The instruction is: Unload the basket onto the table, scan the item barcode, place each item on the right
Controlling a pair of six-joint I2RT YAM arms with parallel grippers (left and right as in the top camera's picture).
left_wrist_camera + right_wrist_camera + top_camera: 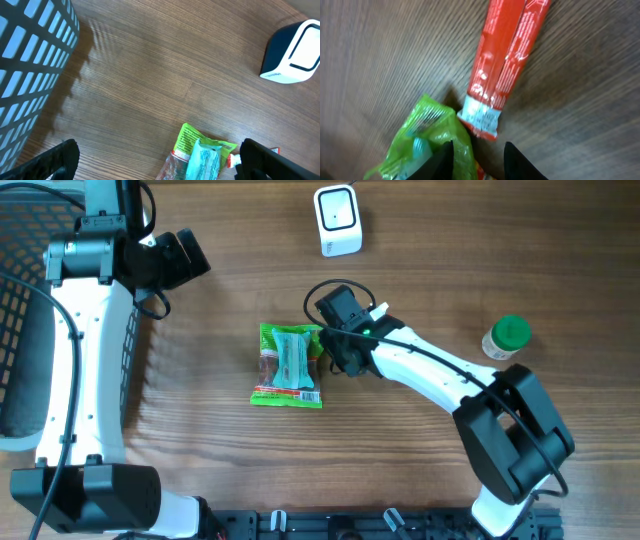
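**Pickup unsettled: choose one item first**

The R gripper [479, 147] hung low over the table [200, 440], jaws part open w/ the green packet's edge showing btwn them. It had no hold on anything that I could make out. The green packet [290, 365] lay flat mid-table, one corner right against a finger. The red sachet [507, 60] lay just beside it, white printed end towards the gap. A barcode was visible on the green packet's lower edge in the overhead view.

The L gripper [188, 258] was wide open and empty, up by the basket [30, 240], well apart from both packets. The scanner [337, 220] stood at the far edge and a jar [508, 337] off to the right.

My read: this was the pickup; the scan hadn't begun. The jaws sat over the border of two items, so closing there risked pinching both or skidding on film. Better to:
- centre over one packet's edge,
- lower till the pads flank it,
- close on a seam, not the printed face, so the code stays uncovered,
- lift w/o crumpling, since creased film prob. reads badly.
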